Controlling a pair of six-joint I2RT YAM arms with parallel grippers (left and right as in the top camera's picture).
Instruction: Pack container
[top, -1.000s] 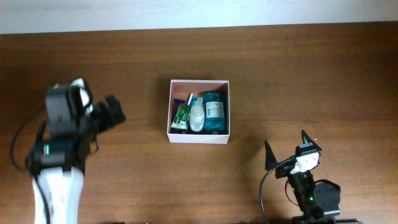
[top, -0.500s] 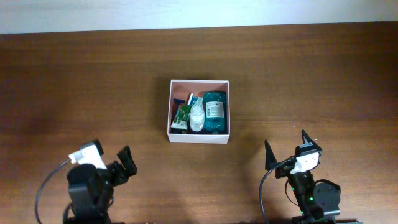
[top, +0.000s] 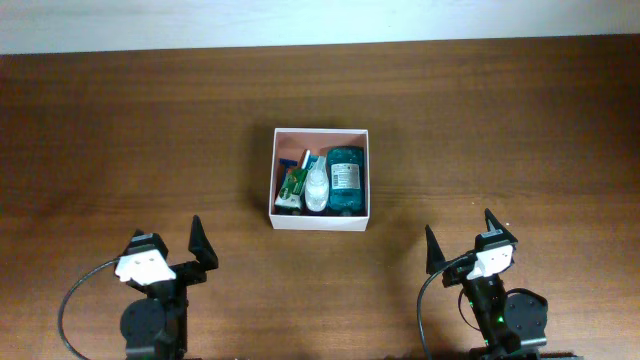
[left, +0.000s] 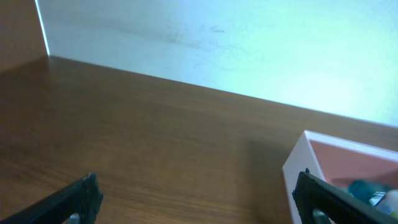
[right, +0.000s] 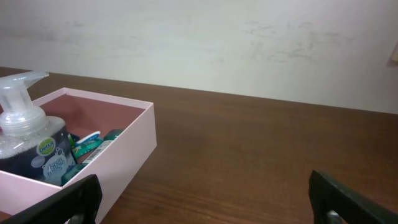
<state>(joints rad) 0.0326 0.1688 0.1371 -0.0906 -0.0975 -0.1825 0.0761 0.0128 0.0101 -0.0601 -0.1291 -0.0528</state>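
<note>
The container (top: 320, 221), a square white box with a reddish-brown inside, sits mid-table. In it lie a teal bottle (top: 345, 175), a clear pump bottle (top: 317, 186) and a green-and-white carton (top: 292, 186). It also shows in the left wrist view (left: 305, 165) and the right wrist view (right: 118, 165), where the pump bottle (right: 34, 146) stands out. My left gripper (top: 167, 244) is open and empty near the front edge, left of the container. My right gripper (top: 461, 238) is open and empty at the front right.
The brown wooden table (top: 520, 120) spreads around the container. A pale wall (right: 249, 43) runs along the far edge. Black cables loop by both arm bases at the front edge.
My left arm has drawn back from the table's left side to the front edge, and its fingers now point toward the far wall. The right arm and the container have not moved.
</note>
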